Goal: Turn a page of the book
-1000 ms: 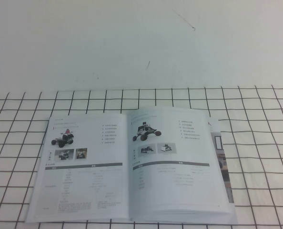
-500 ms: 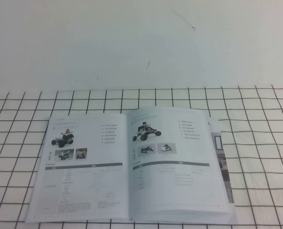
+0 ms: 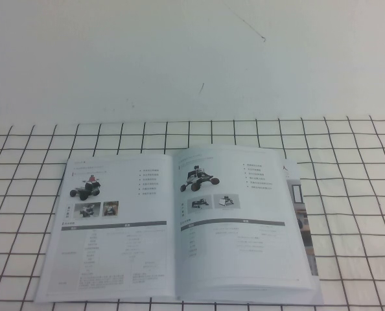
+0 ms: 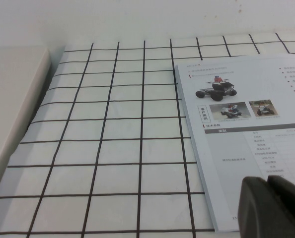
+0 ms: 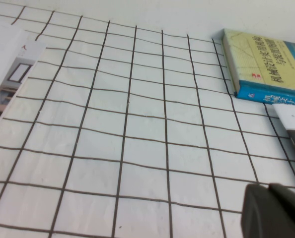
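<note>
Your book (image 3: 179, 223) lies open on the gridded table (image 3: 348, 194). The right-hand page (image 3: 238, 220) lies toward the right pincer (image 5: 274, 208), closed and empty; left pincer (image 4: 274, 206) also closed, by the book's left edge.

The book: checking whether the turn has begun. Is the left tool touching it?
No. In the left wrist view the left tool overlaps the book near one corner, but is well above it. The right tool is over bare cloth.
</note>
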